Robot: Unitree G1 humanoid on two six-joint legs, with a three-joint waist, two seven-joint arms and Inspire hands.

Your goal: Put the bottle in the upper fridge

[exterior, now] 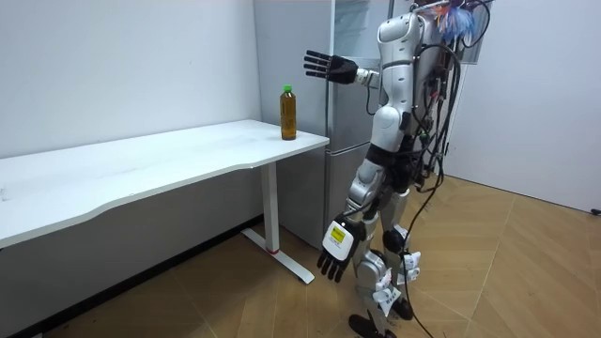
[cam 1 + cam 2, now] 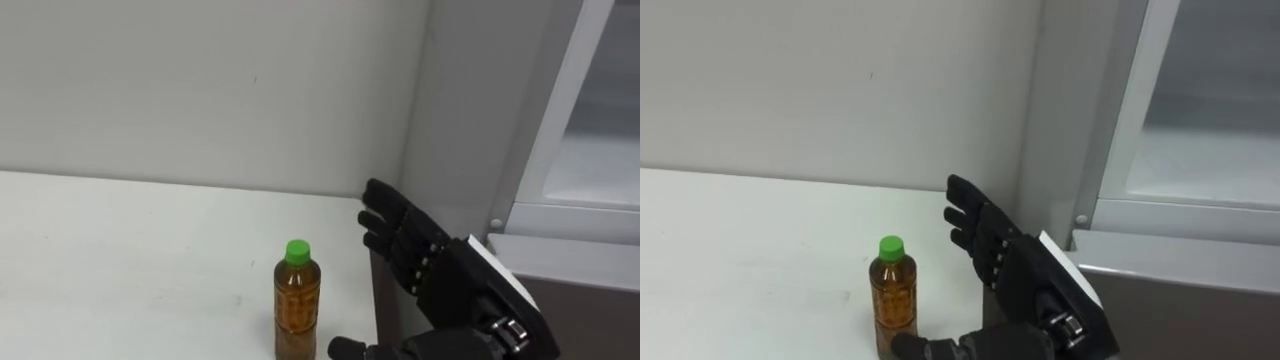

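Note:
A clear bottle (image 2: 297, 305) of amber drink with a green cap stands upright on the white table (image 2: 120, 260), close to its right end. My right hand (image 2: 405, 240) is raised just right of the bottle, open, fingers straight and spread, thumb low beside the bottle's base, touching nothing. In the room view the same hand (image 1: 324, 66) hovers above and beyond the bottle (image 1: 288, 113). My left hand (image 1: 333, 253) hangs open beside my thigh.
The fridge (image 2: 600, 170) stands directly right of the table's end, its upper compartment showing a pale interior behind a white frame. A plain wall (image 2: 200, 90) runs behind the table. I stand on wooden floor in front of the fridge (image 1: 347, 94).

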